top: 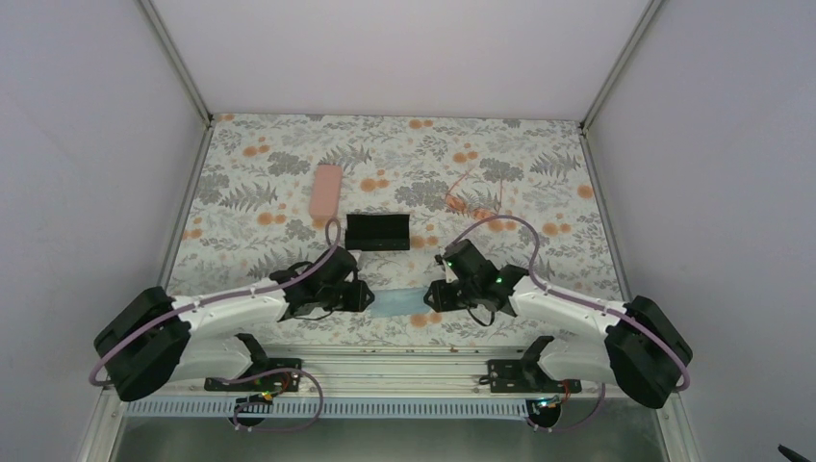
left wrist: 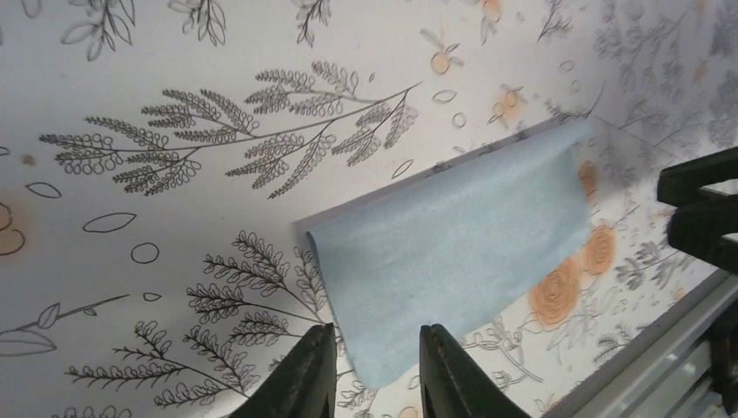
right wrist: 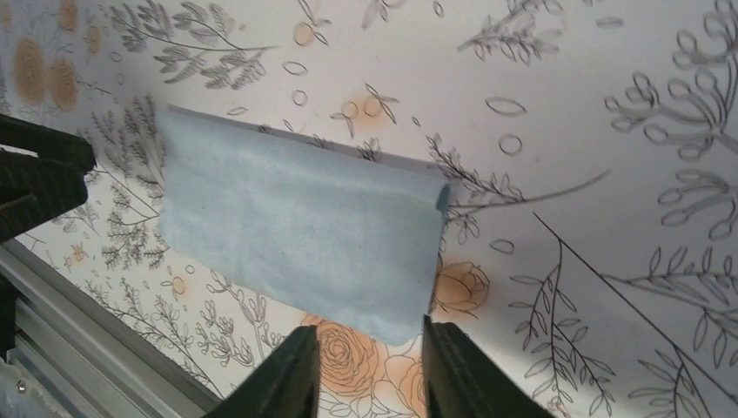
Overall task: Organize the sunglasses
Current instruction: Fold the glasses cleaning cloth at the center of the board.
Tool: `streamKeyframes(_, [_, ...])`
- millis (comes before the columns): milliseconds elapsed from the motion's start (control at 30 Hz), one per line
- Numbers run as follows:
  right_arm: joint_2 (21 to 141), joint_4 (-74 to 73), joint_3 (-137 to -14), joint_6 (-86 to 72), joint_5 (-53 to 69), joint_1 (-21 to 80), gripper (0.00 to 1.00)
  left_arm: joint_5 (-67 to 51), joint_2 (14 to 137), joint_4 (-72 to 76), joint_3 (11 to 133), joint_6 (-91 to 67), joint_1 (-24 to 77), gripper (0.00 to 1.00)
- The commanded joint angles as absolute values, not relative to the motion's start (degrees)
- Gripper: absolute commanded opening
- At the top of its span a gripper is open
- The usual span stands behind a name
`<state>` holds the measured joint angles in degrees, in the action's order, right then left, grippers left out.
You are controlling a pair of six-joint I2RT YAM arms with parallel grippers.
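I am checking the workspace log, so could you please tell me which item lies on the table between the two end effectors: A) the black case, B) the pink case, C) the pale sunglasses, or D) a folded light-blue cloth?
D: the light-blue cloth lies folded between the left end effector and the right end effector, and each wrist view shows a corner of it between that arm's fingers.

Matt, fuzzy light-blue cloth [left wrist: 452, 235] on a smooth printed table cover [left wrist: 218, 52].

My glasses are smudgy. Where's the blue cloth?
Top view, bottom middle: the light-blue cloth lies between the left gripper and the right gripper.
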<state>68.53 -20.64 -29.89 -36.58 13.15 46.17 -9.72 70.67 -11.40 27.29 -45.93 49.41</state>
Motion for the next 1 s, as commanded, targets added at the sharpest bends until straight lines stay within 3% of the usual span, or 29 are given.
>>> streamKeyframes(0, [68.7,-21.3,-33.5,-37.5,12.7,46.9,0.3,-9.2,67.5,-12.6,28.4,-45.6,49.7,0.21])
streamKeyframes(100, [73.3,-17.7,-35.4,-37.8,14.0,48.1,0.2,-12.9,70.1,-7.3,28.6,-45.9,49.9,0.12])
streamKeyframes(400, [88.1,-9.6,-41.8,-41.4,14.5,53.1,0.15,-12.0,83.3,-2.7,34.5,-46.3,51.6,0.07])
streamKeyframes(767, [90.9,-13.0,-39.5,-49.5,2.3,53.1,0.16,-2.4,87.1,-10.7,33.7,-51.5,51.5,0.06])
streamKeyframes(967, [86.2,-21.9,-37.4,-54.5,-13.9,53.0,0.25,0.7,86.8,-13.6,33.7,-52.6,51.5,0.06])
